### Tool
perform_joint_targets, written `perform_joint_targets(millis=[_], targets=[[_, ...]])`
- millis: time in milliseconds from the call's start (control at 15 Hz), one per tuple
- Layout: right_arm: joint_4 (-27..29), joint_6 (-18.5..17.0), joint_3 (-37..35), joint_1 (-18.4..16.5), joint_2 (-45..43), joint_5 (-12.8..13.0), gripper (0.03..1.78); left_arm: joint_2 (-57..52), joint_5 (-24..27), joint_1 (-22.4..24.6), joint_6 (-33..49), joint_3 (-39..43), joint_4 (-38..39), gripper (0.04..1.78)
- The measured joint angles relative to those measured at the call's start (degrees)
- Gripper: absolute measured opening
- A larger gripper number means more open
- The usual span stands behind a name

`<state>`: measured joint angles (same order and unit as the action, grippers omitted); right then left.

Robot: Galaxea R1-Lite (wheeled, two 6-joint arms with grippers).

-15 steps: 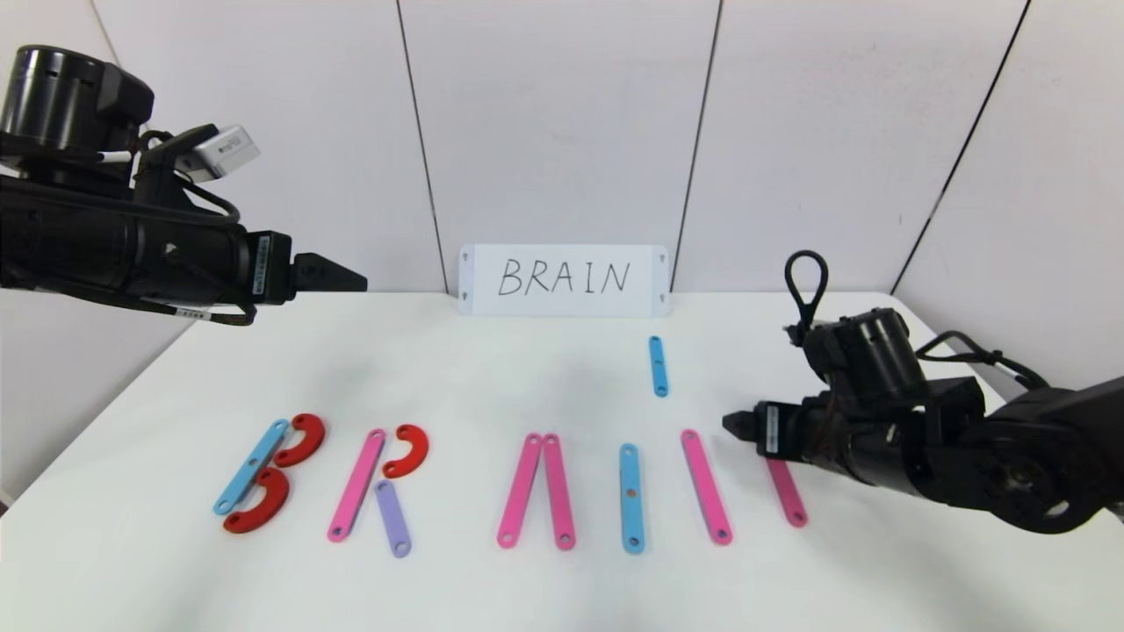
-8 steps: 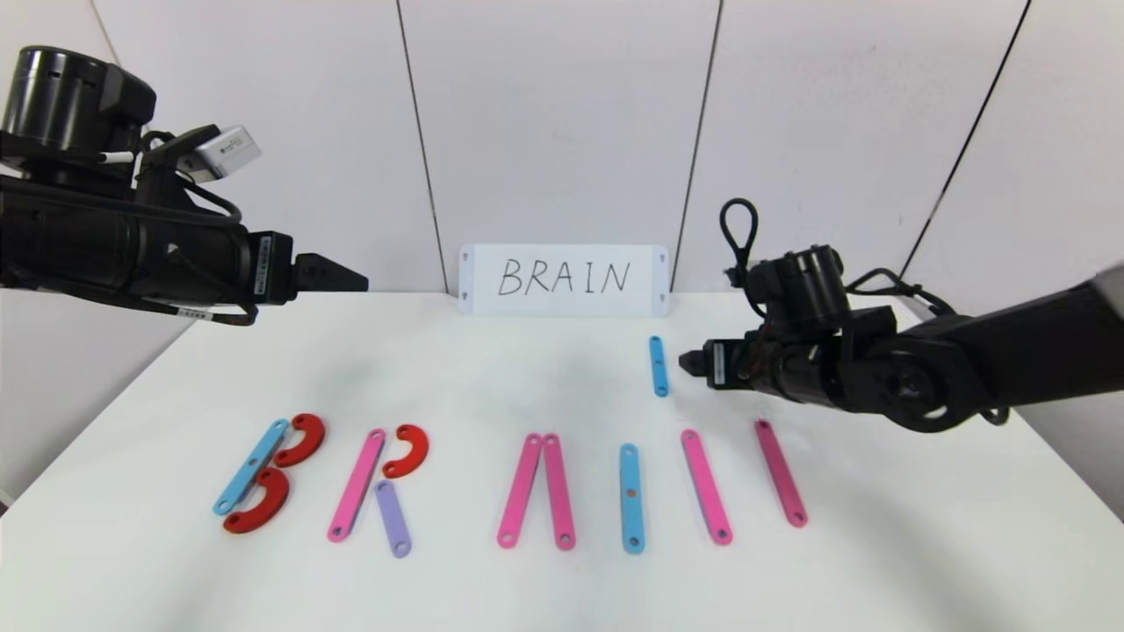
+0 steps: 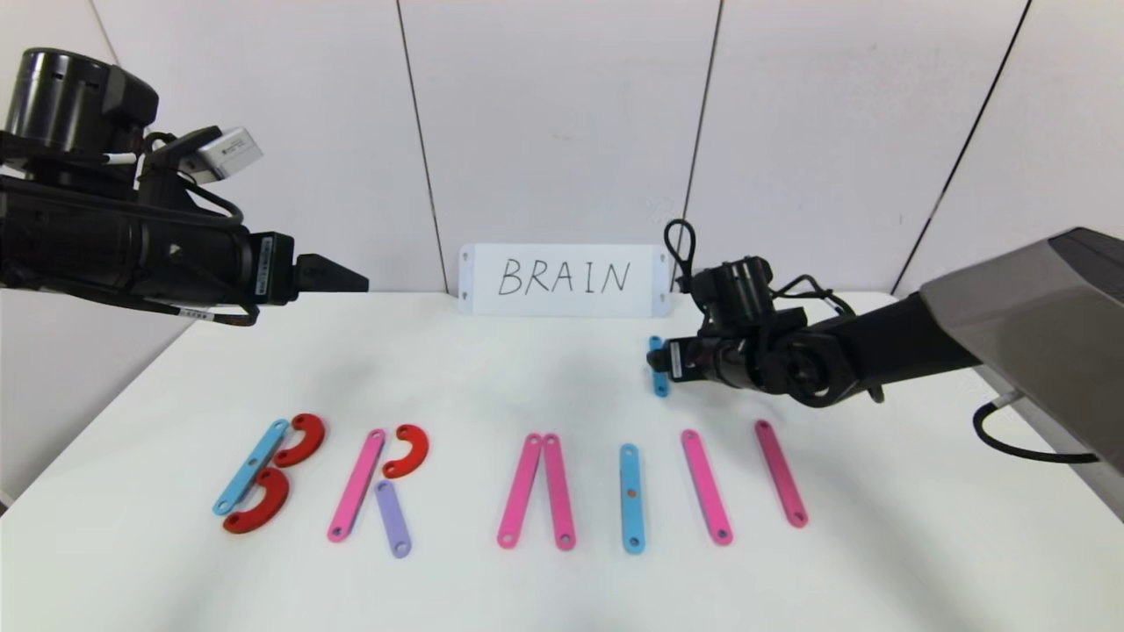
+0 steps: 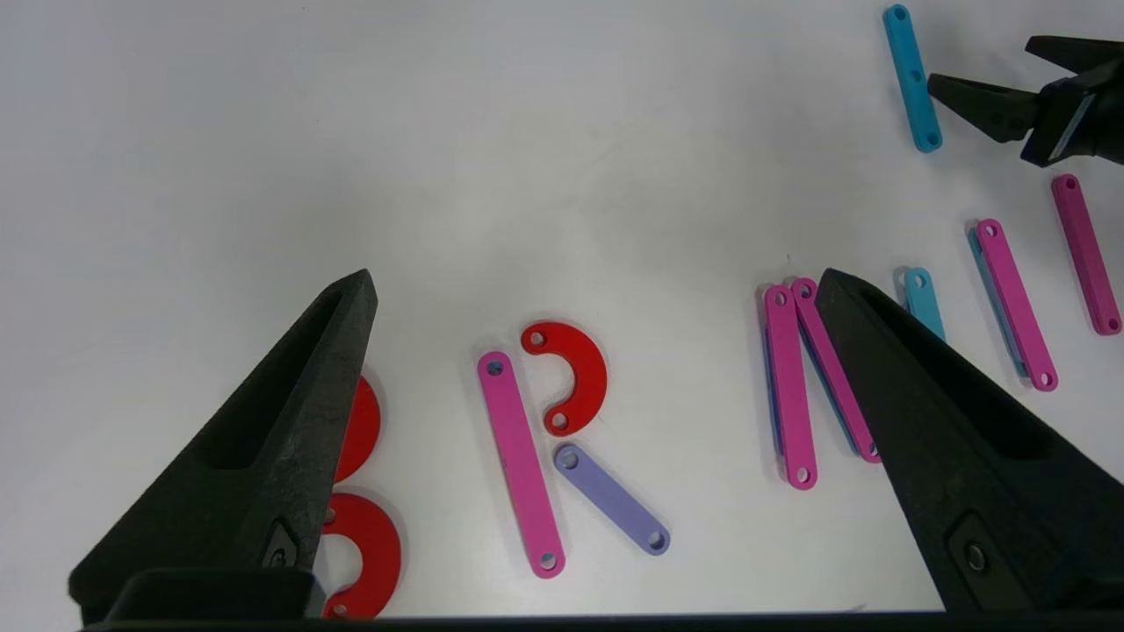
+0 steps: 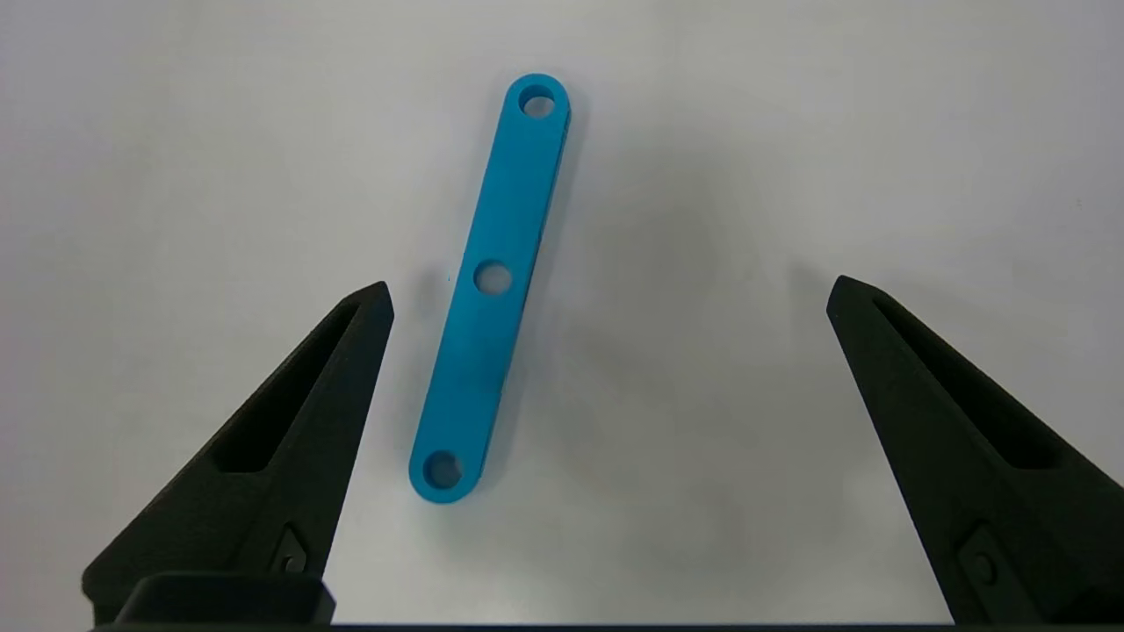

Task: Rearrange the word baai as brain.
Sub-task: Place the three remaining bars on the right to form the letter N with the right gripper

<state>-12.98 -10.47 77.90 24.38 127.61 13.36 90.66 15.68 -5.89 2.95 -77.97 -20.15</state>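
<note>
Over the last second the right gripper (image 3: 652,361) has swung from beside the pink strips (image 3: 742,481) back across the worktop (image 3: 527,377) to the short blue strip (image 5: 489,290) behind the row of letters (image 3: 492,483); jaws spread wide, nothing held, apparently fetching the N's diagonal; the left gripper (image 3: 347,277) hangs spread and idle.

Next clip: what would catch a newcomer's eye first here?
The row of colourful plastic letters across the near table, under a white card reading BRAIN at the back wall. Then the right end effector, open, at a lone blue strip lying behind the row; the left end effector hangs open, high at left.
</note>
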Motion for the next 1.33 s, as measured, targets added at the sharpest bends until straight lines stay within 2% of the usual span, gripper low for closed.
perform_joint_targets(millis=[400,533,733,1000,1067,1200,1333], targets=[[0.2,1.0,5.0,1.1,4.4,0.0,1.73,0.1,0.0,0.0,0.0,0.0,-0.1,1.74],[0.1,0.8,5.2,1.4,5.2,0.0,1.63,0.1,0.0,0.0,0.0,0.0,-0.1,1.74],[-0.2,0.6,5.2,1.6,5.9,0.0,1.30,0.1,0.0,0.0,0.0,0.0,-0.1,1.74],[-0.5,0.3,5.2,1.7,6.3,0.0,0.58,0.1,0.0,0.0,0.0,0.1,-0.2,1.74],[-0.5,0.3,5.2,1.7,6.4,0.0,0.44,0.1,0.0,-0.1,0.0,0.1,-0.2,1.74],[-0.6,0.2,5.2,1.7,6.5,0.0,0.28,0.1,0.1,-0.1,0.0,0.1,-0.2,1.74],[-0.6,0.2,5.2,1.7,6.5,0.0,0.27,0.0,0.0,-0.1,0.0,0.1,-0.2,1.74]])
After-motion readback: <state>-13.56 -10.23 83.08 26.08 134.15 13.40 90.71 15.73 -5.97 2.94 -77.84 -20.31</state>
